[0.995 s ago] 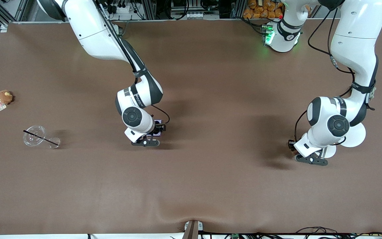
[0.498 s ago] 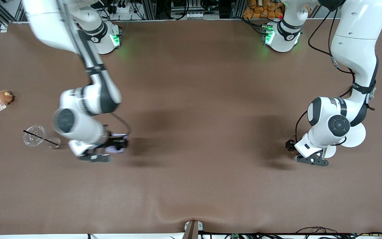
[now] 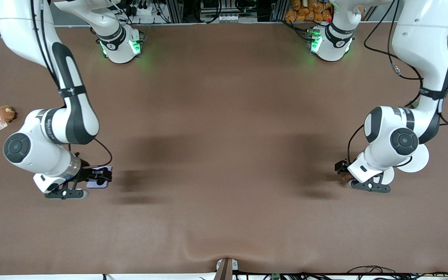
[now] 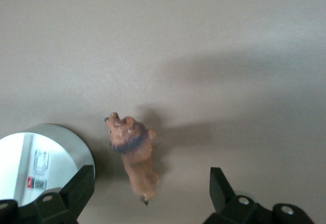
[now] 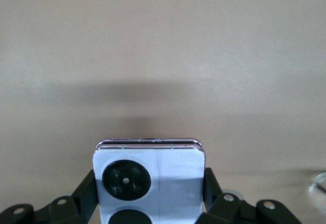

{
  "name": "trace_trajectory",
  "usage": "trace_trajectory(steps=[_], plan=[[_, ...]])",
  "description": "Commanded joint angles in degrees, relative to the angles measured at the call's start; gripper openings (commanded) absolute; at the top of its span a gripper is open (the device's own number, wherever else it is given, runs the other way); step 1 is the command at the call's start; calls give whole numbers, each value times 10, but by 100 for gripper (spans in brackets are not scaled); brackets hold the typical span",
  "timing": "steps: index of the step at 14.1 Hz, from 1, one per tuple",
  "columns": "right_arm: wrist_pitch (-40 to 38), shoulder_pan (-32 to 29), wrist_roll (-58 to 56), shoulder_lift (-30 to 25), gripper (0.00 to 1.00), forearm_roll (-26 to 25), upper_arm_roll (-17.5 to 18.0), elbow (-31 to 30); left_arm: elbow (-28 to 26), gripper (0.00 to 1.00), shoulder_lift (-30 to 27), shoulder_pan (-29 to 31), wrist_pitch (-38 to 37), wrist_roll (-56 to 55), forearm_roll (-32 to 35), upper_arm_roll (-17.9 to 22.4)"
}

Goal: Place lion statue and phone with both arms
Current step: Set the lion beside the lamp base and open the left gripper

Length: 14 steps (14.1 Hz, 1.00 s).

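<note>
The lion statue point(image 4: 133, 158), orange-brown with a darker mane, rests on the brown table. My left gripper point(image 4: 150, 193) is open just above it. Its black fingers point(image 4: 76, 188) stand on either side of the lion's hind end without touching it. In the front view the left gripper point(image 3: 342, 174) is low at the left arm's end of the table and mostly hides the lion. My right gripper point(image 3: 98, 182) is shut on the lilac phone point(image 5: 153, 178), camera circles showing. It holds the phone point(image 3: 100, 182) high over the table at the right arm's end.
A white round disc point(image 3: 418, 157) and a smaller one point(image 3: 386, 177) lie beside the left gripper; one shows in the left wrist view point(image 4: 41, 163). A brown plush toy with a tag point(image 3: 5, 113) lies near the table edge at the right arm's end.
My right arm has swung from the table's middle toward the right arm's end, carrying the phone, and now covers the clear glass and stirrer. The left gripper has shifted only slightly.
</note>
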Motion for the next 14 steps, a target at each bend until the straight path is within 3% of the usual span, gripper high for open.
trace_trajectory(steps=[1,5,9,14], plan=[[7,-43,-25,46,12,-19,10,37,6,100,-57,0,-79,-34,8,-21],[52,-63,-39,89,12,-21,10,39,53,100,-87,1,-206,-108,8,-61],[46,-82,-41,114,12,-21,10,30,68,100,-137,-1,-240,-102,10,-67],[25,-100,-41,114,15,-21,11,14,192,100,-142,3,-369,-97,10,-89]])
